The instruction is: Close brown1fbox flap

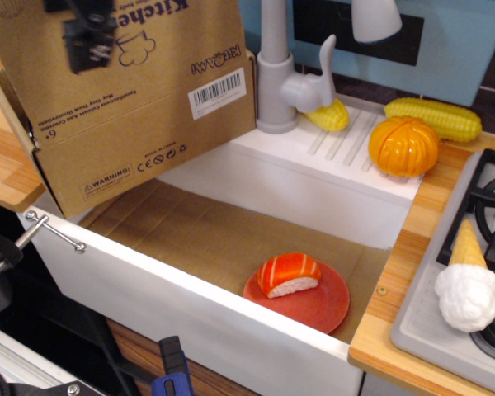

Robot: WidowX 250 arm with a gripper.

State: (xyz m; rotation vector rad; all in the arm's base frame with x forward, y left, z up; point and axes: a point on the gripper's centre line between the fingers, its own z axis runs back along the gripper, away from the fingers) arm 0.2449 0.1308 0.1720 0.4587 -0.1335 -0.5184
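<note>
The brown1fbox (107,169) stands at the left on the counter edge and the sink rim, its WARNING label facing me. Its wide flap (161,70) leans over the opening, with the printed "Kitchen" face and white barcode toward me, and hides the inside of the box. My gripper (87,37) is a dark blurred shape at the top left, in front of the flap's upper part. I cannot tell whether its jaws are open or whether it touches the flap.
A red plate (326,309) with salmon sushi (287,274) lies on a flat cardboard sheet (198,239) in the sink. The grey faucet (276,74) stands right of the box. Corn (433,118), an orange pumpkin (403,146) and an ice cream cone (466,285) are at the right.
</note>
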